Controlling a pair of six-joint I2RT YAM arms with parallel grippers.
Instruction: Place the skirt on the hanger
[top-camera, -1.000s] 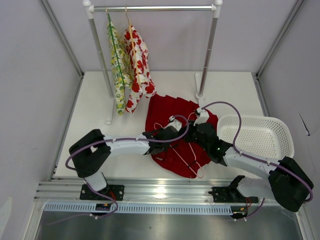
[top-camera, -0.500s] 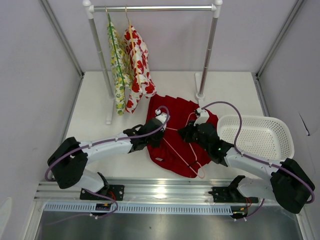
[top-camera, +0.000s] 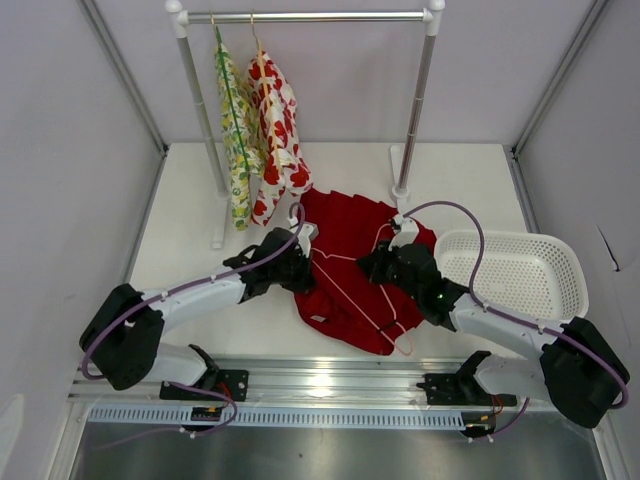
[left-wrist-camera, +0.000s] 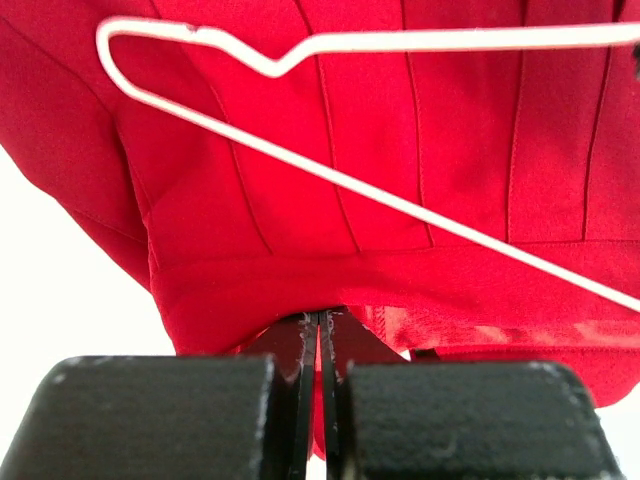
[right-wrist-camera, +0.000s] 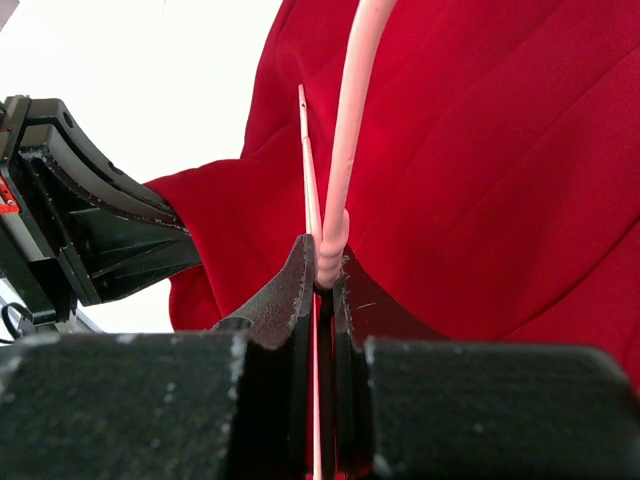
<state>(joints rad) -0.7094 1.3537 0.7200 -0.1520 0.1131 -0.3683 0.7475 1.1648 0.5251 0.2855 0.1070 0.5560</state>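
The deep red skirt (top-camera: 345, 225) lies crumpled on the white table between the two arms, its small white label (top-camera: 318, 320) near the front. The pale pink wire hanger (top-camera: 352, 290) lies on top of it. My left gripper (top-camera: 296, 266) is at the skirt's left edge, shut on a fold of its fabric (left-wrist-camera: 400, 150); the hanger wire (left-wrist-camera: 400, 203) crosses the fabric just beyond my fingertips (left-wrist-camera: 322, 322). My right gripper (top-camera: 372, 264) is shut on the hanger's twisted neck (right-wrist-camera: 345, 130), over the skirt (right-wrist-camera: 480, 150).
A white plastic basket (top-camera: 560, 245) stands right of the skirt. A clothes rack (top-camera: 310, 16) at the back holds a yellow-green floral garment (top-camera: 238, 130) and a white garment with red prints (top-camera: 275, 120). Its right post (top-camera: 415, 110) stands just behind the skirt.
My left gripper has moved slightly up and left at the skirt's left edge. The right gripper has hardly moved.
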